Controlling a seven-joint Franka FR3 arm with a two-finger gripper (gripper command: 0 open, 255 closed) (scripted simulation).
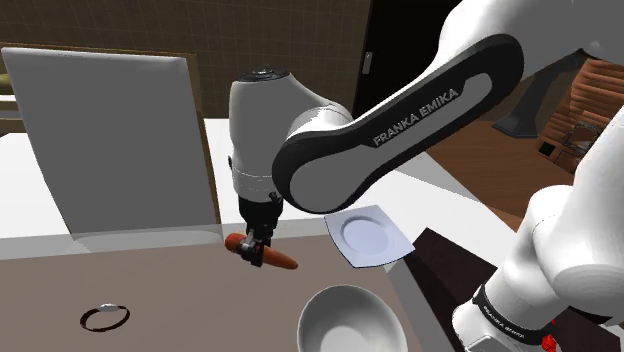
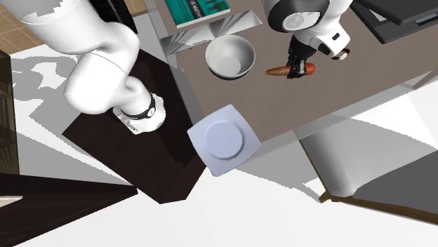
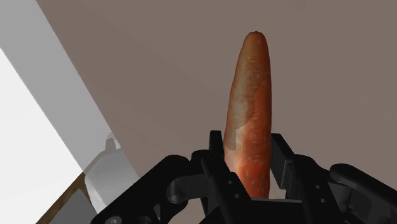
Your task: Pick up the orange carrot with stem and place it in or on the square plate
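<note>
Grasp looks done: gripper [image 3: 248, 167] is clamped on the orange carrot [image 3: 250, 108], one black finger on each side near one end, which the wrist view makes plain. Can't tell if it's clear of the brown table [image 1: 150, 290] yet. Left to do: carry and release. The square plate [image 1: 395, 243] is bare and well apart from the carrot, with a white bowl [image 1: 348, 320] nearby. The second exterior view adds the layout: the plate sits at the table's corner just beside the stand [image 2: 161, 165], apparently overhanging the edge.
</note>
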